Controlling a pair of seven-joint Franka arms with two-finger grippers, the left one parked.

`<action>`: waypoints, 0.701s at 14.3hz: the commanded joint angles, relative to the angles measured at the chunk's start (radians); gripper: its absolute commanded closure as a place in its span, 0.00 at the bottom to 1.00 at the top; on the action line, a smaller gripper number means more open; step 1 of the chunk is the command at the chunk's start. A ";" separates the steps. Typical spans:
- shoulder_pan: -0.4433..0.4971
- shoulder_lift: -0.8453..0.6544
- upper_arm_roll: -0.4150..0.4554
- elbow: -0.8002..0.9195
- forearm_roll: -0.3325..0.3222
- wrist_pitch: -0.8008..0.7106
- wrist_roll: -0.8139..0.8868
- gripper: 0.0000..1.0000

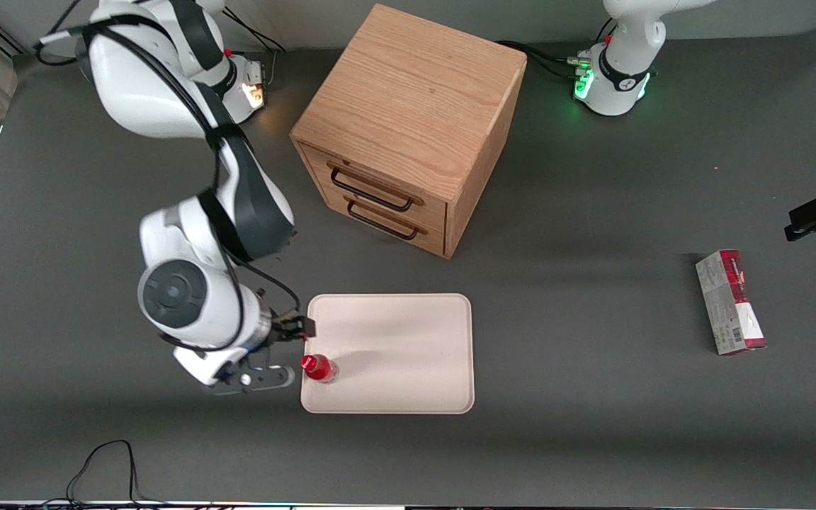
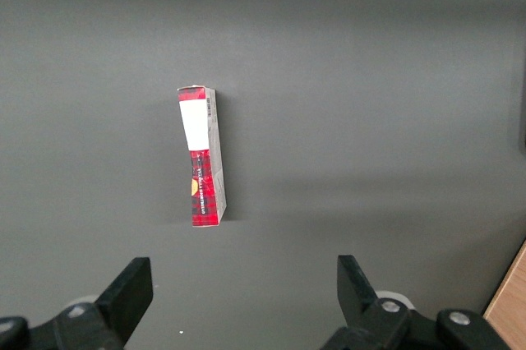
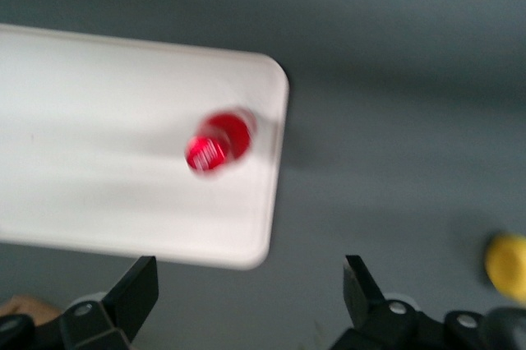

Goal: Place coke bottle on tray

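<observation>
The coke bottle (image 1: 319,368), tiny and red with a red cap, stands upright on the pale beige tray (image 1: 408,354), close to the tray's corner nearest the working arm and the front camera. In the right wrist view I look down on the bottle (image 3: 218,143) from above, just inside the rounded corner of the tray (image 3: 99,120). My gripper (image 1: 287,352) is open and holds nothing. It hangs beside the tray's short edge, a little apart from the bottle, with its fingers spread over bare table (image 3: 251,292).
A wooden drawer cabinet (image 1: 408,120) stands farther from the front camera than the tray. A red-and-grey carton (image 1: 730,301) lies toward the parked arm's end of the table. A yellow lump (image 3: 508,266) lies on the table near my gripper.
</observation>
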 commanded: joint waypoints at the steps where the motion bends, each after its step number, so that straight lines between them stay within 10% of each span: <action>1: 0.002 -0.158 -0.024 -0.109 -0.013 -0.111 0.026 0.00; 10: -0.071 -0.606 -0.199 -0.586 0.000 -0.067 -0.213 0.00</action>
